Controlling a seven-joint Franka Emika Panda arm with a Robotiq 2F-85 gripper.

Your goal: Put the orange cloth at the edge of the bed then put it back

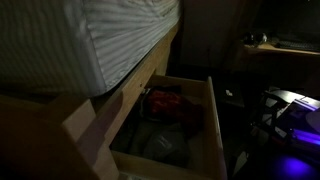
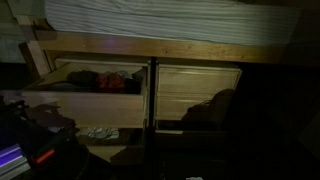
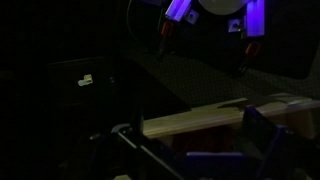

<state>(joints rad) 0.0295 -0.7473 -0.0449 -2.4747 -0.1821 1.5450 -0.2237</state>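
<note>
The orange cloth (image 1: 166, 102) lies bunched in the open wooden drawer (image 1: 214, 120) under the bed. It also shows in the other exterior view (image 2: 112, 80), inside the pulled-out drawer (image 2: 85, 106). The bed's striped mattress (image 1: 110, 35) sits above on the wooden frame. In the wrist view my gripper (image 3: 196, 152) is open and empty, its fingers wide apart in front of a pale wooden board (image 3: 200, 119). The cloth is dimly visible in the wrist view. The scene is very dark.
The robot arm (image 1: 288, 108) stands away from the drawer, lit by a purple glow. A second drawer (image 2: 198, 92) beside the open one is closed. A dark cloth (image 1: 160, 145) lies lower in the open drawer. A table (image 1: 285, 48) stands at the back.
</note>
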